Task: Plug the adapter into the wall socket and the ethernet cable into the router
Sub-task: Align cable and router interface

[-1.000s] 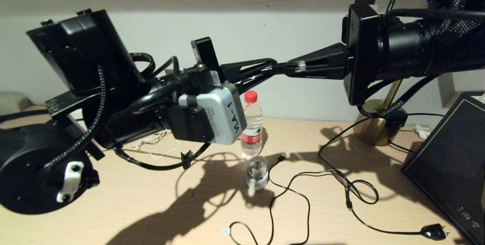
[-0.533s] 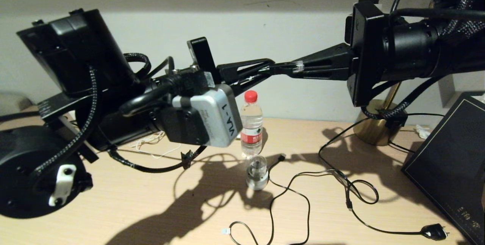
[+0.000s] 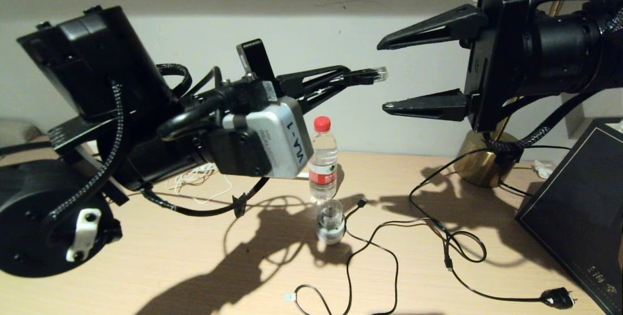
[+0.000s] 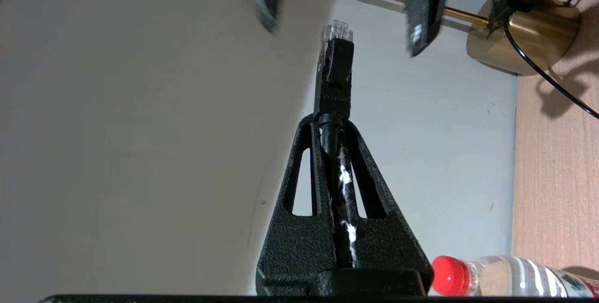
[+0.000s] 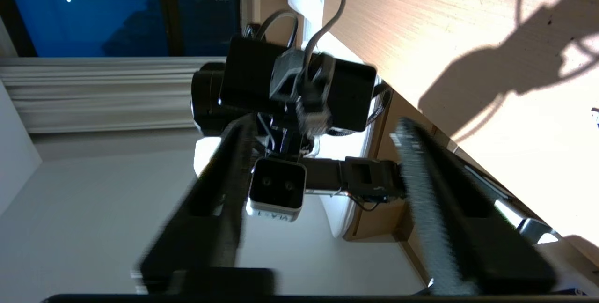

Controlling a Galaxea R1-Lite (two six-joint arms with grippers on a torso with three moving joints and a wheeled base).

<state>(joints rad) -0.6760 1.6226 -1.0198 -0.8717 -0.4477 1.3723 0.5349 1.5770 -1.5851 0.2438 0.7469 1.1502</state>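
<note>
Left gripper (image 3: 348, 79) is clamped on the ethernet cable (image 3: 367, 75), clear plug poking past its tips, up in the air. Right gripper (image 3: 384, 74) faces it w/ fingers apart, plug just short of the gap. Below them on the desk (image 3: 194, 256): water bottle (image 3: 323, 159), clear-domed gadget (image 3: 330, 222), loose black cables (image 3: 389, 251), brass lamp base (image 3: 479, 164).

— Where's the ethernet cable (image 3: 362, 77)?

— Up in the air above the table, its clear plug end sticking out level, pointing toward the robot's right.

— What does the tip look like?

— A clear RJ45 plug (image 4: 336, 31) on a black boot, with the round black cable running back behind it.

— And the adapter, wall socket and router?

— I can't pick them out in these views.
</note>
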